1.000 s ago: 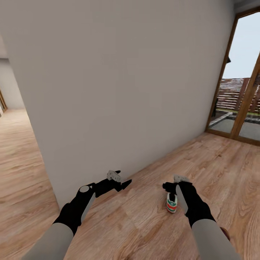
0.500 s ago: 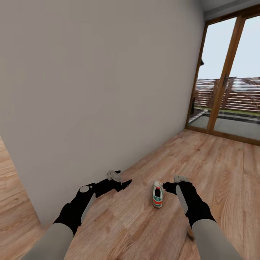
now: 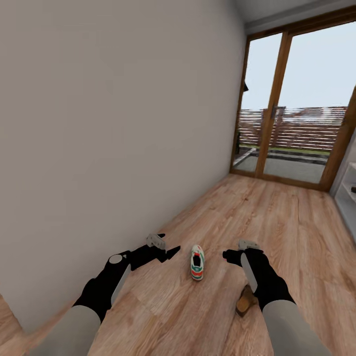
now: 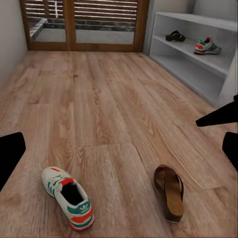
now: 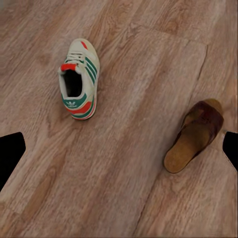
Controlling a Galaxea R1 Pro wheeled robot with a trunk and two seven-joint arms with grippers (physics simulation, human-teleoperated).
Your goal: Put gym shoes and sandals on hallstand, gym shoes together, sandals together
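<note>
One gym shoe (image 3: 197, 263) lies on the corridor floor (image 3: 277, 217) between my two grippers, touching neither. One brown sandal (image 3: 245, 300) lies near it, partly behind my right arm. My left gripper (image 3: 169, 247) and right gripper (image 3: 228, 255) hang open and empty above the floor. In the left wrist view the gym shoe (image 4: 69, 203) and the sandal (image 4: 168, 191) lie apart, and the hallstand (image 4: 198, 69) holds a second sandal (image 4: 175, 35) and a second gym shoe (image 4: 207, 46) on one shelf. The right wrist view looks down on the gym shoe (image 5: 79, 79) and the sandal (image 5: 196, 134).
A plain grey wall (image 3: 109, 123) runs close along my left. Wood-framed glass doors (image 3: 291, 109) close the corridor's far end. The white hallstand's edge (image 3: 346, 193) stands at the right. Open plank floor lies between the shoes and the doors.
The whole view has swung to the right: the hallstand's edge came into view and the sandal appeared. Both arms keep the same pose; the shoe lies where it was.
</note>
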